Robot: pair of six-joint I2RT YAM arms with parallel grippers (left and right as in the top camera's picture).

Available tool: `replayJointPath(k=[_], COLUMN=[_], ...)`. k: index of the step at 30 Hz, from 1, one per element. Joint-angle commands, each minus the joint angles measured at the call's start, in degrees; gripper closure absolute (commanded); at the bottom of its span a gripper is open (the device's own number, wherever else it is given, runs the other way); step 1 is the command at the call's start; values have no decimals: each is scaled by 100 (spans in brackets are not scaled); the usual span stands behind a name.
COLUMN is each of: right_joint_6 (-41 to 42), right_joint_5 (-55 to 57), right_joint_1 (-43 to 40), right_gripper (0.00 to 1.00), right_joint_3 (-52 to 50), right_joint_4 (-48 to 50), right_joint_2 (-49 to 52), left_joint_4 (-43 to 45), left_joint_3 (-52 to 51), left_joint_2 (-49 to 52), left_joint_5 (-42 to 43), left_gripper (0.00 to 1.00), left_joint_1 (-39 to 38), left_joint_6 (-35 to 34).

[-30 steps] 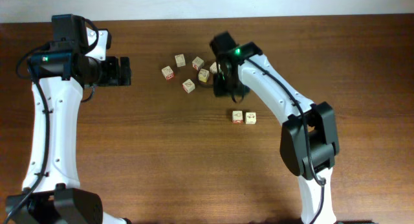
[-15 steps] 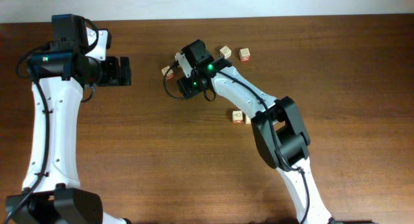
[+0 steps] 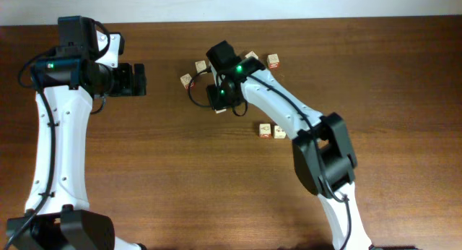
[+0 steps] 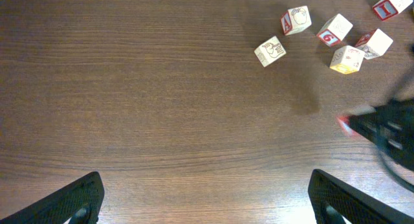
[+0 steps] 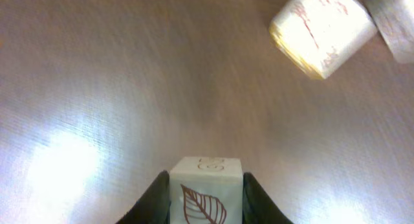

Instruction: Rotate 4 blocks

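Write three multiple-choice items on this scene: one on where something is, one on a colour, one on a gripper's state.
1. Where is the leaf block?
A. between the fingers of the right gripper
B. stacked on another block
C. hanging off an edge

2. What colour is its leaf print?
A. blue
B. reddish-brown
C. green

3. How does the left gripper stand?
A. shut on a block
B. shut, empty
C. open wide

Answers:
1. A, the dark fingers hug both its sides in the right wrist view.
2. B, the leaf's lines show reddish-brown on the pale face.
3. C, its fingers stand far apart over the bare table.
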Motion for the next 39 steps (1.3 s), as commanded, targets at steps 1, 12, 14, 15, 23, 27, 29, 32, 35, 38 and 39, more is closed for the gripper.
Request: replayJointPath(k=[1,12,14,15,23,27,29,32,35,38,39], right_joint_6=[1008,1515,1513,1513,942,1438,2149,2352,2352,2350,2350], right_joint_5=[417,1067,1067,1069,1045,1047,1338,1495,1484,1456,1443], right_joint_1=[-140,-234,-234,-238,-245,-420,-417,-409,-404,-404,-402], right_gripper=[77,76,67,66,47,38,39,39,39,39,40], right_joint_3=[0,-1176,-1176,-1176,-616,-59,-59,-59,-59,-59,-59], right_joint_4=[-966,-909,-837,-820,-741,584,1202,1652,1838,2059,2087], right_joint_2=[-391,-334,-334,-334,-348,-247,13,444,721,883,885], left_joint_4=[4,4,4,4,4,2,4,2,4,2,2], left_joint_3=[90,90,90,90,90,90,90,90,90,90,90], left_joint_2=[44,44,44,44,44,44,44,44,44,44,44], left_joint_5=[57,59,57,57,59,59,57,59,59,59,59], left_gripper=[1,1,1,1,1,1,1,1,1,1,1], left_joint_1=[9,9,9,9,9,9,9,9,9,9,9], left_joint_6=[111,111,111,111,111,111,111,111,111,111,111])
